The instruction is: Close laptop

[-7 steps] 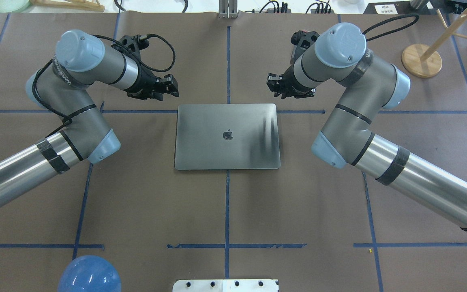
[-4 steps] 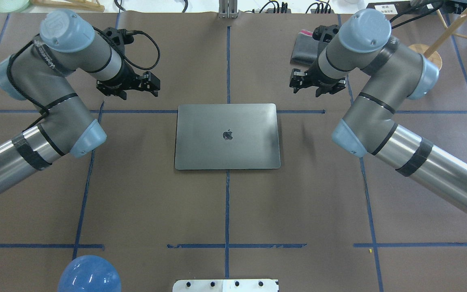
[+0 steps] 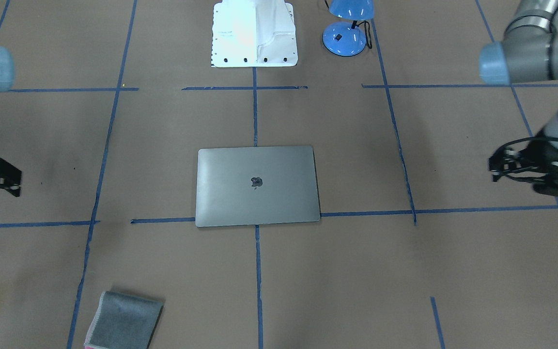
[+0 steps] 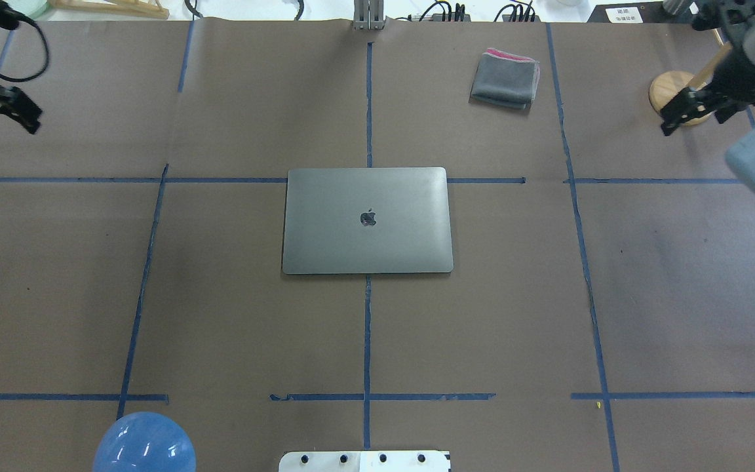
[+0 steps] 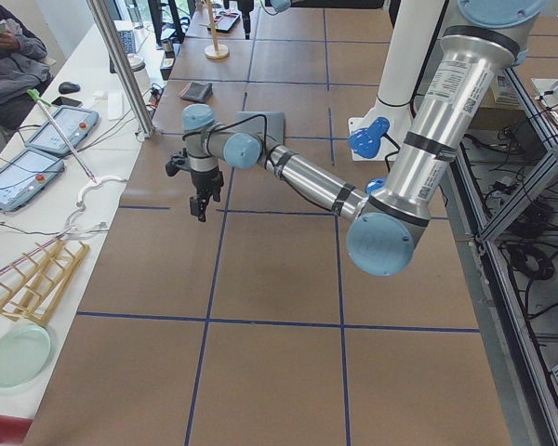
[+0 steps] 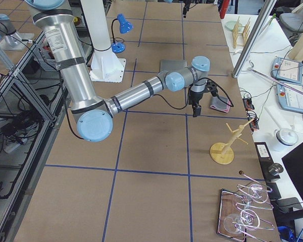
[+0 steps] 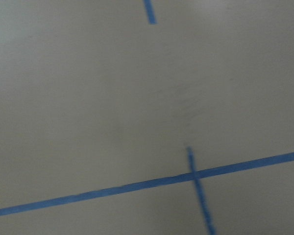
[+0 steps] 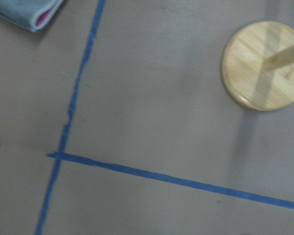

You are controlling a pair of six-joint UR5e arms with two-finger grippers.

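Observation:
The space-grey laptop [image 4: 367, 220] lies shut and flat at the middle of the table, lid with the dark apple logo facing up; it also shows in the front-facing view [image 3: 257, 186]. My left gripper [image 4: 16, 111] hangs far off at the table's back left, fingers down, wide open and empty. My right gripper [image 4: 679, 117] hangs far off at the back right near the wooden stand, also wide open and empty. Neither touches the laptop. The left wrist view shows only bare table and tape lines; the right one also shows the folded cloth and the wooden stand's round base.
A folded grey cloth [image 4: 505, 78] lies behind and right of the laptop. A wooden stand with a round base [image 4: 679, 97] is at the back right, close to my right gripper. A blue lamp [image 4: 143, 442] and the white robot base [image 4: 364, 461] are at the near edge.
Both arms have swung outward and back from just behind the laptop to the table's far corners. The cloth, hidden before by the right arm, now shows. The laptop has not moved.

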